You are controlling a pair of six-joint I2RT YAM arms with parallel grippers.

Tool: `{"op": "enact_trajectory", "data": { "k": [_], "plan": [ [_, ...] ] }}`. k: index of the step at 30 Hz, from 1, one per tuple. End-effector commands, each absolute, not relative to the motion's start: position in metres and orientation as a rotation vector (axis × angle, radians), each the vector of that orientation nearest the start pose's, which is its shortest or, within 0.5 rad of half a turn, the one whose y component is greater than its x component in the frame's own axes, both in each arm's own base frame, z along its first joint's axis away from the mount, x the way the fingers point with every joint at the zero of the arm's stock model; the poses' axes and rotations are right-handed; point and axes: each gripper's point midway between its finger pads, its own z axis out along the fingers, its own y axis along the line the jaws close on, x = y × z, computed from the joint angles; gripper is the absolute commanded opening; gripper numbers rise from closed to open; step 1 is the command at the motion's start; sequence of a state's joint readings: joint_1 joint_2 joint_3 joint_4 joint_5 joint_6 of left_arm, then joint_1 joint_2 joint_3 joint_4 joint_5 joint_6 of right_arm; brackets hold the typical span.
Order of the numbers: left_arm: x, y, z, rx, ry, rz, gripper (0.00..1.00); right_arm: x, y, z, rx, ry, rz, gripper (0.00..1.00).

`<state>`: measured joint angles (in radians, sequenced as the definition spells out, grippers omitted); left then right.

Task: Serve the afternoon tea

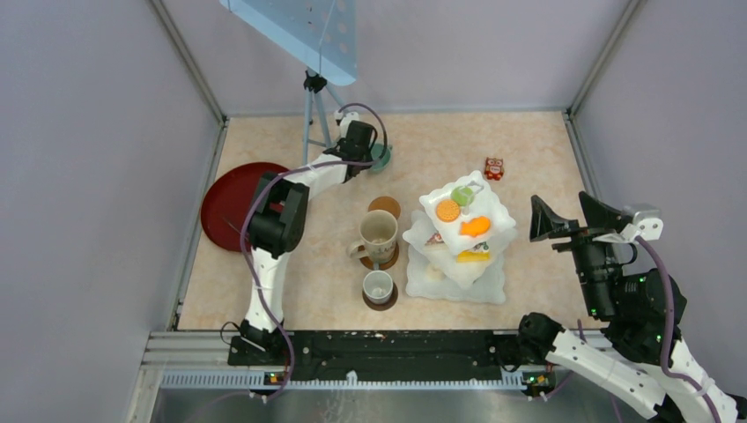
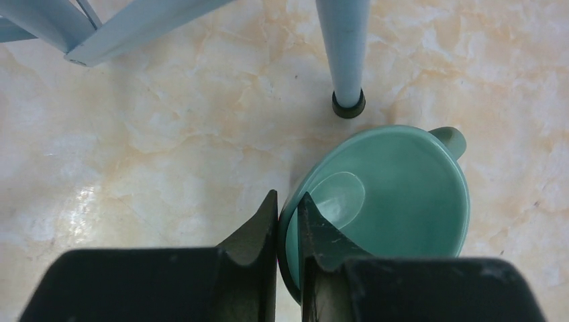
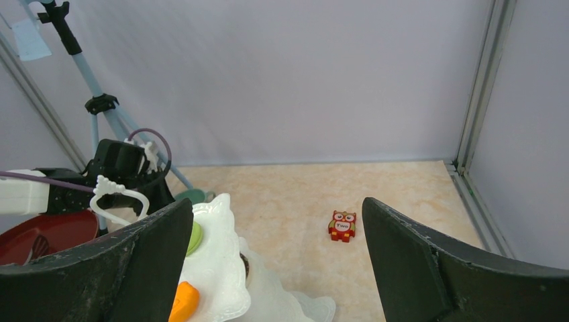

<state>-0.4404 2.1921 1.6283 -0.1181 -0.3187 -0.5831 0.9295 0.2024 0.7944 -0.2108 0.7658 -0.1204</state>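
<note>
My left gripper (image 1: 363,152) is far out at the back of the table, shut on the rim of the teal mug (image 1: 381,158). In the left wrist view the gripper (image 2: 288,209) has one finger inside the mug (image 2: 396,194) and one outside. My right gripper (image 1: 564,217) hangs open and empty to the right of the white three-tier stand (image 1: 440,282), which holds toy cakes (image 1: 447,211). A tall beige mug (image 1: 379,233) and a small grey mug (image 1: 378,285) each stand on a coaster. A third coaster (image 1: 384,206) is bare.
A blue tripod (image 1: 313,106) stands just behind the teal mug, one foot (image 2: 348,104) close to its rim. A round dark-red tray (image 1: 231,204) lies at the left. A red owl toy (image 1: 493,168) lies behind the stand and shows in the right wrist view (image 3: 343,225).
</note>
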Motion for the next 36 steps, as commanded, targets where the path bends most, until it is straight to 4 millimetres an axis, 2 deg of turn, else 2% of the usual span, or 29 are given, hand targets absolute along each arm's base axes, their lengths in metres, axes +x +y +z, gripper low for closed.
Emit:
{"op": "enact_trajectory", "data": {
  "k": [1,5,9,15,19,27,36],
  "plan": [
    [0.539,-0.225,0.137,-0.204,2.091,-0.251,0.06,0.171,0.022,0.402,0.041,1.270,0.273,0.94],
    [0.528,-0.227,0.154,-0.127,2.081,-0.285,0.00,0.171,0.023,0.402,0.038,1.267,0.274,0.94],
    [0.512,-0.240,0.165,-0.002,2.095,-0.376,0.00,0.172,0.023,0.401,0.036,1.270,0.267,0.94],
    [0.479,-0.257,0.162,0.173,2.177,-0.506,0.00,0.173,0.023,0.397,0.038,1.274,0.262,0.94],
    [0.458,-0.264,0.162,0.272,2.173,-0.586,0.00,0.174,0.024,0.397,0.035,1.274,0.258,0.94],
    [0.438,-0.269,0.139,0.436,2.216,-0.629,0.00,0.174,0.024,0.396,0.034,1.276,0.257,0.94],
    [0.428,-0.273,0.119,0.517,2.263,-0.666,0.00,0.174,0.024,0.395,0.036,1.278,0.262,0.94]
  ]
}}
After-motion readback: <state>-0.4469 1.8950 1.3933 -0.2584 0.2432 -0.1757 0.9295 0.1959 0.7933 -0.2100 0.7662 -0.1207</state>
